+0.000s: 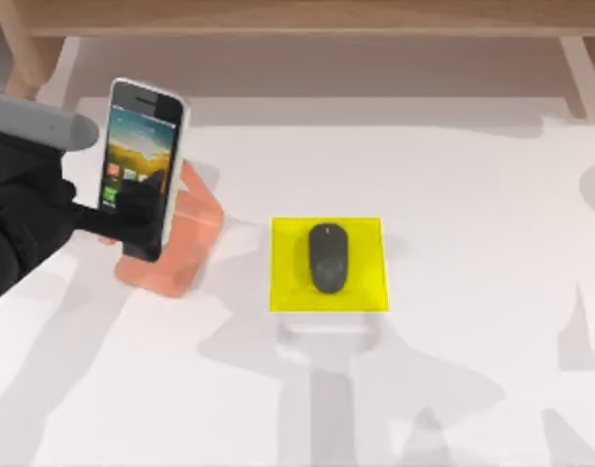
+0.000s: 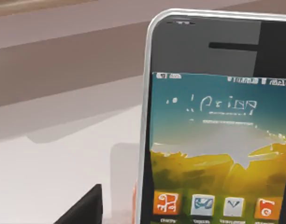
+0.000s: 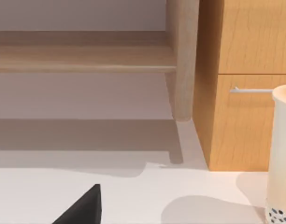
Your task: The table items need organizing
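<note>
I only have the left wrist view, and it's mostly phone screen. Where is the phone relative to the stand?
Observer: In the top view, the left claw grips the smartphone by its lower part. The phone is upright over the salmon stand. I cannot tell whether it is seated.
Operator: And the mouse?
Observer: The mouse lies on the yellow pad near the middle of the table, to the right of the stand.
Operator: Anything near the right arm?
Observer: Its wrist view faces a pale cup beside a wooden cabinet.
</note>
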Tool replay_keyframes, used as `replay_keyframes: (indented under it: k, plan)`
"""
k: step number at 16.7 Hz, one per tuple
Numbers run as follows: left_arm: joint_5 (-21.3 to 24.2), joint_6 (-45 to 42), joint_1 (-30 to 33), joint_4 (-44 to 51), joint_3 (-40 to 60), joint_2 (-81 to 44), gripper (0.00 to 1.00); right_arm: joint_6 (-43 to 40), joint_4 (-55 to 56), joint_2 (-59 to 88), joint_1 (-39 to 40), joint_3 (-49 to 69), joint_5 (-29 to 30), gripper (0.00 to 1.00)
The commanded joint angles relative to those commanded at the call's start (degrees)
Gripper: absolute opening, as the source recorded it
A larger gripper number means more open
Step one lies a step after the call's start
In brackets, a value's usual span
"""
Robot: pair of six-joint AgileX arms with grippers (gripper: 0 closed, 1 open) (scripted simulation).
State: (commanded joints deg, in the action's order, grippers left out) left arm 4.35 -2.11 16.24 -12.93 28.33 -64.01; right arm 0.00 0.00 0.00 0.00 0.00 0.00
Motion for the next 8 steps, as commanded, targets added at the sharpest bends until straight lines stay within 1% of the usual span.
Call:
replay_keyframes:
  k: [4, 8]
  plan:
    - [-0.87, 0.38, -2.90, 2.19, -4.82, 11.00, 1.00, 0.00, 0.00, 0.00, 0.00, 0.00, 0.00, 1.00]
    - [-1.89, 0.93, -6.78, 5.35, -11.65, 26.18, 1.00, 0.00, 0.00, 0.00, 0.00, 0.00, 0.00, 1.00]
